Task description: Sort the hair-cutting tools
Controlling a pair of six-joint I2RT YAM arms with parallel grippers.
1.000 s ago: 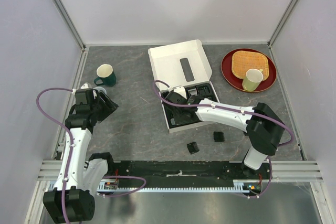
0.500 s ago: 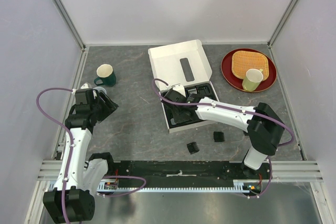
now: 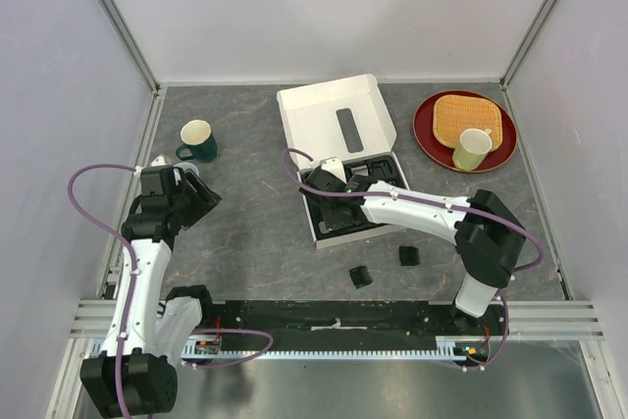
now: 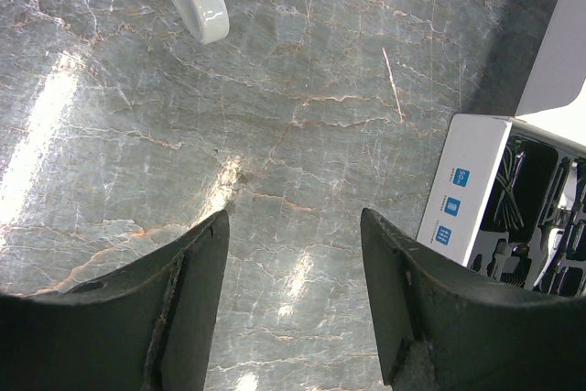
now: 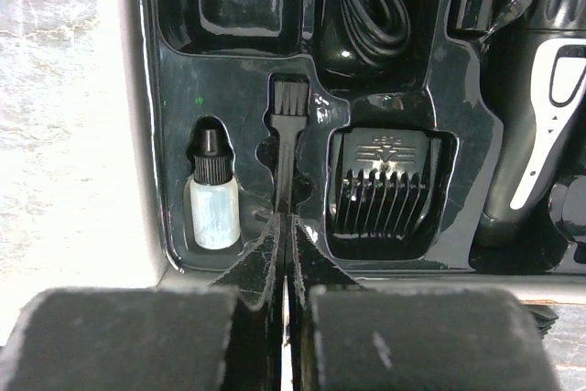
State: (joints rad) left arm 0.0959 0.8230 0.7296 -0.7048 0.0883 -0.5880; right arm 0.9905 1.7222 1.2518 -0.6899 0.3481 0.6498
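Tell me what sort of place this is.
Most likely a robotics lab test cell: plain white panels in aluminium framing wall in a stone-pattern table, the left arm and right arm are bolted at its near edge, and props like a white box and a green mug sit on it.

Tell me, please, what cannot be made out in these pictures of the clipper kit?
- Right wrist view: the right fingers hide the lower end of the thin brush; whether they grip it is unclear.
- Right wrist view: the clipper is cut off by the right edge.
- Top view: the right arm hides much of the black tray.
- Top view: loose comb guards, too small for detail.
- Left wrist view: the cup is cut off by the top edge.
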